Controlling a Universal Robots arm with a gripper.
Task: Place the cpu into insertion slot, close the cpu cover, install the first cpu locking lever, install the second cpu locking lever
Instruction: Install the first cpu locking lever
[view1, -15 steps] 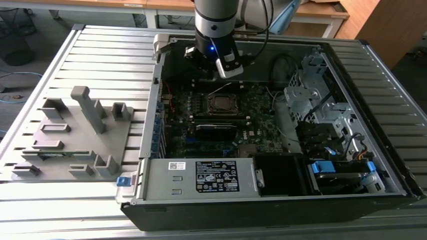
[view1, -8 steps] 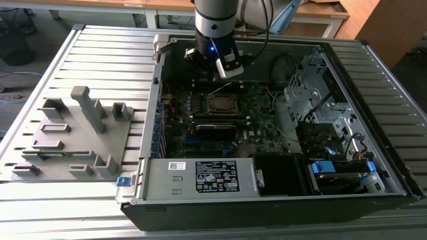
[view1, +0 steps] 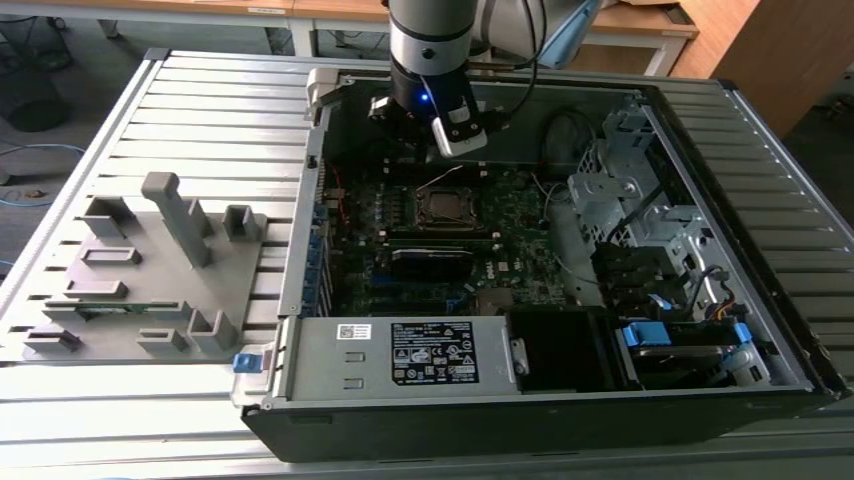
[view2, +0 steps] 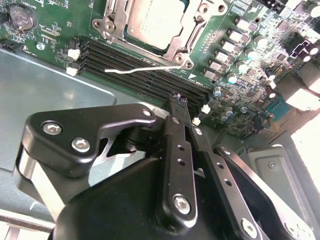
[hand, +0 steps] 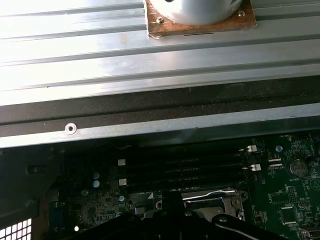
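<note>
The cpu (view2: 155, 20), a flat grey square, lies in the insertion slot (view1: 445, 206) on the green motherboard. The silvery cpu cover (view2: 187, 32) lies flat around it as a frame. A thin metal locking lever (view2: 145, 69) stands free of the slot's edge beside the memory slots; it also shows as a bright wire (hand: 210, 194) in the first wrist view. My gripper (view2: 181, 100) hangs over the case's inner wall just short of the slot, black fingers pressed together with nothing between them. The arm (view1: 430, 60) rises from the case's far side in the exterior view.
Long black memory slots (view2: 140, 62) run between gripper and socket. A drive cage and cables (view1: 627, 200) fill the exterior view's right of the case, a power supply (view1: 400, 352) the near side. A grey fixture plate (view1: 134, 270) lies on the slatted table at the left.
</note>
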